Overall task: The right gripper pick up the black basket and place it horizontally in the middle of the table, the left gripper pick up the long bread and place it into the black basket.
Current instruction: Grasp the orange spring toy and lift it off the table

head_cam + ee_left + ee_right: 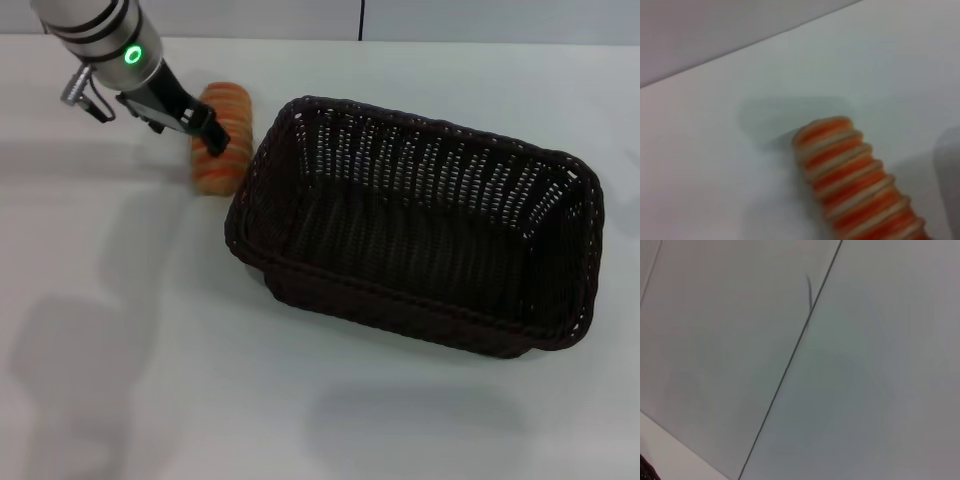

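hovering over the long bread [222,140] at ten o'clock of the black basket [420,225] on the table [120,350] — left gripper [215,135], finger spread impossible to tell.

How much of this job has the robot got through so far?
The black basket already lies lengthwise mid-table. The left gripper is down at the long bread, which lies on the table beside the basket. Lifting it into the empty basket remains.
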`<state>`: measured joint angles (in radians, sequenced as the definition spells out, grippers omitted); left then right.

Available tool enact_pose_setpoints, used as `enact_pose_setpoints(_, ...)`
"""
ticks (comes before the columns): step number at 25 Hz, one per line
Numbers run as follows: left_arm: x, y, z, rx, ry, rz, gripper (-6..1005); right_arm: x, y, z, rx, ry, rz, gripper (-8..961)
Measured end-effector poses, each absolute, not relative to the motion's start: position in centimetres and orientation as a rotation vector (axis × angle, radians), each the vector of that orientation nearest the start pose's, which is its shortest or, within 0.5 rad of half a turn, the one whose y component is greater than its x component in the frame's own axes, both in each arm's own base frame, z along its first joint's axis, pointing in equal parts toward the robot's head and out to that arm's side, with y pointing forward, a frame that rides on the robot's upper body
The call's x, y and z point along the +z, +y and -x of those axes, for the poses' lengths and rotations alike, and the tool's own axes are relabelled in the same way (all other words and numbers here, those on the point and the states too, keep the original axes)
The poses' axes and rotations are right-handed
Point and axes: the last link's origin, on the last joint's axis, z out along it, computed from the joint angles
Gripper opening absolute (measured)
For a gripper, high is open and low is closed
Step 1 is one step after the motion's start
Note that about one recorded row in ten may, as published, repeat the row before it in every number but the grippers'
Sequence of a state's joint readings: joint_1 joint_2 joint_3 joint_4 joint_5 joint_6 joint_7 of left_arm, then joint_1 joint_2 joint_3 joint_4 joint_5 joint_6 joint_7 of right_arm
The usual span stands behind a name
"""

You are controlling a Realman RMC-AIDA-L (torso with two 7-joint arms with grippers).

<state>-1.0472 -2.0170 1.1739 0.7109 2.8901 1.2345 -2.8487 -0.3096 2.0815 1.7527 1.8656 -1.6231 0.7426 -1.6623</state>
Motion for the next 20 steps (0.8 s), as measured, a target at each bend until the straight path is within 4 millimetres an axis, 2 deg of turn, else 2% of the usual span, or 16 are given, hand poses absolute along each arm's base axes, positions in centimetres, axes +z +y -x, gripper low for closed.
enact_pose_setpoints(20, -1.2, 44.8, 17.5, 0.552, -1.16, 2.207, 798, 11.5, 27.3, -20.8, 0.3, 0.118, 1.966, 545)
